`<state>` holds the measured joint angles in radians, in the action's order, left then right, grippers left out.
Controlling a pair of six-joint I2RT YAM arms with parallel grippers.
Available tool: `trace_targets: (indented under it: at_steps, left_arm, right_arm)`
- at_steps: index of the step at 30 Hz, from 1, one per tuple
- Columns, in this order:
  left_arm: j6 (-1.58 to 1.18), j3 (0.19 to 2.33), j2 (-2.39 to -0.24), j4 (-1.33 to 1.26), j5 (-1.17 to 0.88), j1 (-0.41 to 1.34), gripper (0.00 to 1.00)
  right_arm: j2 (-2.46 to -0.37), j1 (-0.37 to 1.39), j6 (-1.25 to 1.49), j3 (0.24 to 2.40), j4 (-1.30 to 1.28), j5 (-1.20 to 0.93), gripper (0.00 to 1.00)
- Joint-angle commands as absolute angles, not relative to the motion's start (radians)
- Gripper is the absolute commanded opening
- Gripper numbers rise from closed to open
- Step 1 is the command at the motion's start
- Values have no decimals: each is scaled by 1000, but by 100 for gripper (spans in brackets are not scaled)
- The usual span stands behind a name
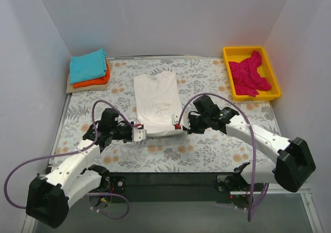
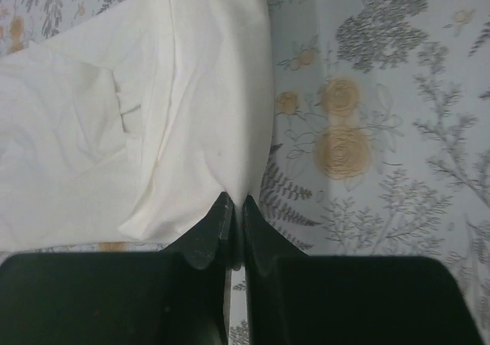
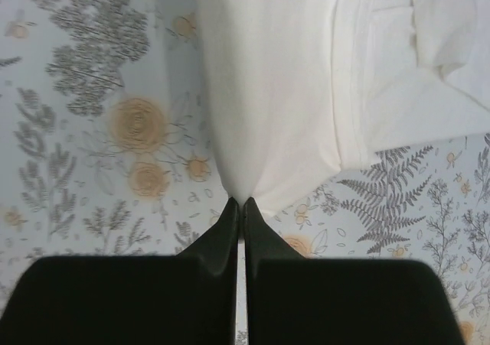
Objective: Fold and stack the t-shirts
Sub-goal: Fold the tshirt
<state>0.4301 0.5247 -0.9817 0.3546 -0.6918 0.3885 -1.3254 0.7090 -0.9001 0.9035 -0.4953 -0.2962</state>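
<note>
A cream-white t-shirt (image 1: 156, 101) lies lengthwise in the middle of the table, folded into a narrow strip. My left gripper (image 1: 139, 134) is shut on its near left corner (image 2: 230, 161). My right gripper (image 1: 177, 122) is shut on its near right corner (image 3: 253, 154). Both hold the near hem well above the cloth. A folded teal t-shirt (image 1: 88, 65) lies on a folded orange t-shirt (image 1: 95, 81) at the back left. A magenta-pink t-shirt (image 1: 250, 74) lies crumpled in a yellow bin (image 1: 228, 55) at the back right.
The floral grey table cloth (image 1: 217, 150) covers the table. A tan board (image 1: 70, 88) sits under the folded stack. White walls close in the back and both sides.
</note>
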Motion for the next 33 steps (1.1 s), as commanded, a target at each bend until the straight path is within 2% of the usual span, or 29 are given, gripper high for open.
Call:
trace_targets:
  at_steps: [1, 6, 11, 15, 19, 22, 33]
  left_arm:
    - [475, 531, -862, 702, -811, 394, 0]
    - [393, 601, -677, 819, -822, 393, 0]
    - [186, 673, -699, 715, -769, 376, 0]
    - [129, 745, -820, 618, -819, 289, 0]
    - [130, 820, -1051, 502, -879, 128, 0]
    - [115, 917, -1187, 433, -874, 82, 0]
    - [-36, 1316, -1800, 298, -804, 57, 0]
  right_arm:
    - [-1226, 776, -818, 937, -687, -365, 1]
    - [-1172, 815, -767, 1044, -758, -365, 1]
    - [-1252, 786, -805, 1184, -749, -319, 1]
    - [-1412, 704, -840, 1320, -749, -367, 1]
    - [-1544, 637, -874, 1436, -744, -391, 1]
    - [-1653, 595, -890, 1543, -742, -416, 1]
    - [-2104, 476, -939, 1943, -741, -459, 1]
